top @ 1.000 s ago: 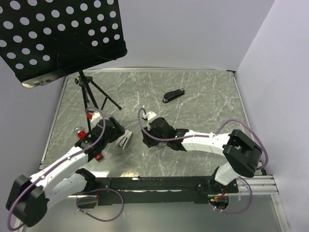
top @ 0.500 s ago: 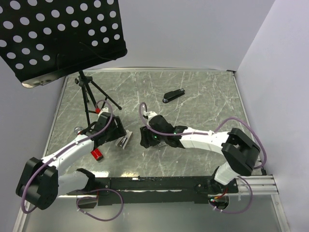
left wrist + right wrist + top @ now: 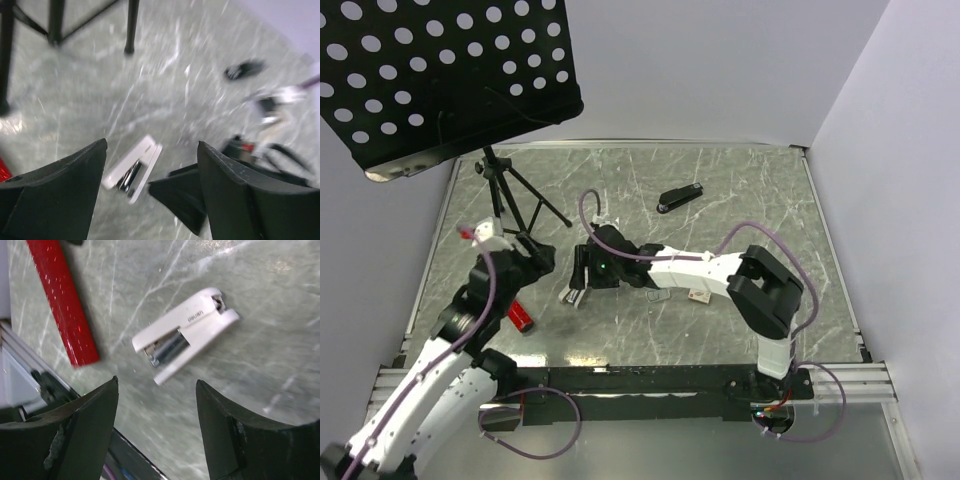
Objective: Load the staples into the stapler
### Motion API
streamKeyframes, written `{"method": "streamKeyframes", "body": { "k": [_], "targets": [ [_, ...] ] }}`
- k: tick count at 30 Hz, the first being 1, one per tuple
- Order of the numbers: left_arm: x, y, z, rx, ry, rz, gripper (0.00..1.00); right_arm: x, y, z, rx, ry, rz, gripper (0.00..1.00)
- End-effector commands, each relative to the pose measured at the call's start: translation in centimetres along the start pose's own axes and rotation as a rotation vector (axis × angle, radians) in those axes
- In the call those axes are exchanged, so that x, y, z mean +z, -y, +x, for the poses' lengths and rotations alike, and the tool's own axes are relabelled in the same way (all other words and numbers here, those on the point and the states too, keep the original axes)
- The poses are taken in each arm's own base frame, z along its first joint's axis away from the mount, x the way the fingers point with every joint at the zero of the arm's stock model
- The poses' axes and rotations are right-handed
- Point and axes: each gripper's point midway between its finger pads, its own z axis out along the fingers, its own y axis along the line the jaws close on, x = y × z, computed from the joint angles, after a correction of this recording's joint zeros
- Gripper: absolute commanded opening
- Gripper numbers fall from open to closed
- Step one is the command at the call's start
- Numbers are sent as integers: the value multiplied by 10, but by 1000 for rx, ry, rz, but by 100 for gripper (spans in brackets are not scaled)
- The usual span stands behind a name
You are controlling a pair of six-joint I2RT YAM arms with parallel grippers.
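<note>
Just beyond the right end effector (image 3: 156,395) lies the white stapler (image 3: 185,335).

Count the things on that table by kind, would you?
Staplers: 2, white stapler and black stapler
Staple packs: 2, pale box and see-through rectangle
Red bar: 1
Music stand: 1
Total: 6

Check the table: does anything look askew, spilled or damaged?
The white stapler appears tipped on its side rather than standing on its base. The staples box lies apart from it, to its right in the top view. Nothing looks spilled or broken.
</note>
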Motion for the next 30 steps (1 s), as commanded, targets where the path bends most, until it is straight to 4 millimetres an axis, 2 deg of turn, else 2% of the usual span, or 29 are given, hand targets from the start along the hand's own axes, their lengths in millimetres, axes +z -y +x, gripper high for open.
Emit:
{"method": "streamKeyframes", "body": {
  "k": [1,2,4,6,17,22,23,30],
  "targets": [
    [-15,-18,-15,29,108,-31,78,13,-7,-2,103,-15,42,70],
    [-21,-17,-20,23,134,-12,78,20,-1,5,120,-39,71,70],
    [-24,-20,-22,19,156,-7,77,23,-2,5,141,-46,82,68],
    [-27,-17,-27,11,182,15,77,27,4,10,151,-58,109,61],
    [-22,-13,-29,44,177,14,78,38,23,31,213,-124,161,44],
    [-21,-11,-27,49,173,31,78,40,28,34,258,-131,137,35],
    [-21,-10,-25,53,164,36,78,39,33,36,269,-136,136,29],
    [-15,-3,-16,74,116,69,78,30,44,36,338,-114,48,7]
  ]
}}
